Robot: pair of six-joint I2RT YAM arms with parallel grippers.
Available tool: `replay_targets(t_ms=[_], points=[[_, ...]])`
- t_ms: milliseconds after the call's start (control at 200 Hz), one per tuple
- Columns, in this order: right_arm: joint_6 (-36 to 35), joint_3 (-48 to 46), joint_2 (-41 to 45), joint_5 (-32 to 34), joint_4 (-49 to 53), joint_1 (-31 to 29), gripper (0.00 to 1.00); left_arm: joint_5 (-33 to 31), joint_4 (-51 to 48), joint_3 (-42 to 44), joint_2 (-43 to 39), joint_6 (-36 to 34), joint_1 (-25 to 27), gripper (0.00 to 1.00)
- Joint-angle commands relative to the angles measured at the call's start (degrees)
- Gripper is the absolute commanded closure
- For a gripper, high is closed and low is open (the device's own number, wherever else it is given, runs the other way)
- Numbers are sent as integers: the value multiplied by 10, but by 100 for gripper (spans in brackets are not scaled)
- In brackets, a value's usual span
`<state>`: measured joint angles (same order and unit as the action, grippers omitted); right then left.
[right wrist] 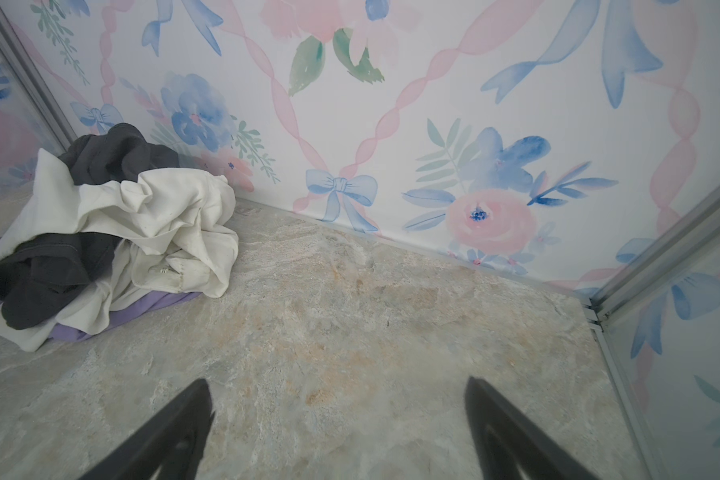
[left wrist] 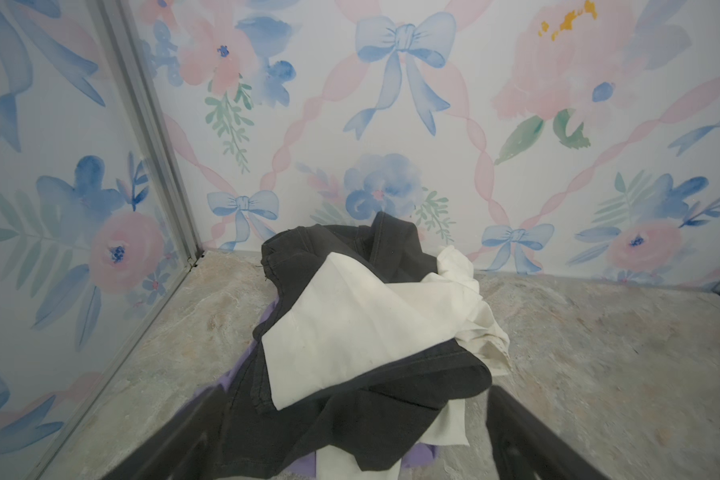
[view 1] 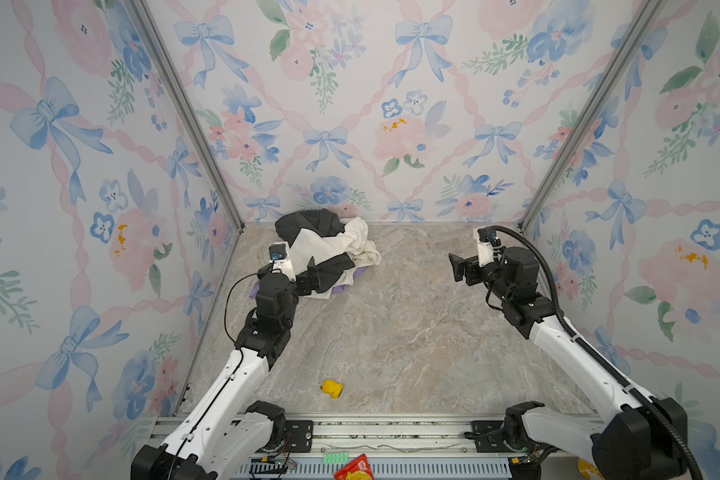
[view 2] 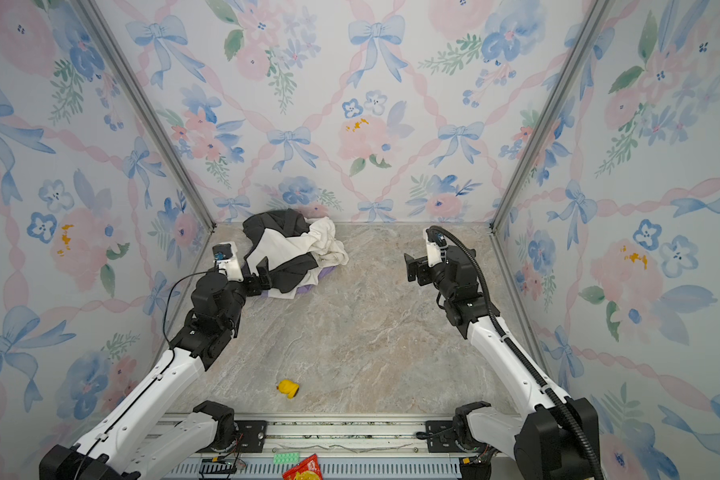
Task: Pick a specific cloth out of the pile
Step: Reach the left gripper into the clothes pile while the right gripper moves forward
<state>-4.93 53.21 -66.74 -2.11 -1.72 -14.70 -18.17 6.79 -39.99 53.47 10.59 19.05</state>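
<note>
Currently no grasp made. Cloth (right wrist: 154, 305) sits at bottom of pile (view 1: 329, 245), far-left on bench (view 1: 391, 332); only lavender edges show beneath dark garment (left wrist: 350, 415) and cream garment (left wrist: 350, 324). Left end effector (view 1: 313, 276) released at pile's near edge. Right end effector (view 1: 458, 266) released, empty, well apart. Extraction remains.

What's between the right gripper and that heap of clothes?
Nothing but bare tabletop lies between the right gripper and the pile; both top views and the right wrist view show it.
</note>
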Motion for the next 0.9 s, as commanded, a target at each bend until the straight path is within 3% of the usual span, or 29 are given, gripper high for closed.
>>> replay_targets(t_ms=[0,180,470,665,895], points=[[15,62,-2,-14,116,-4,3,-22,-82,-24,21,-31,45,3],[25,102,-20,-22,169,18,3,-65,-103,-47,97,-87,102,7],[93,92,-17,-43,175,37,3,-66,-143,-105,232,-113,123,18],[118,78,-32,-86,178,30,3,-28,-151,-128,293,-92,127,24],[105,81,-42,-65,167,-8,3,59,-151,-205,377,-44,132,26]])
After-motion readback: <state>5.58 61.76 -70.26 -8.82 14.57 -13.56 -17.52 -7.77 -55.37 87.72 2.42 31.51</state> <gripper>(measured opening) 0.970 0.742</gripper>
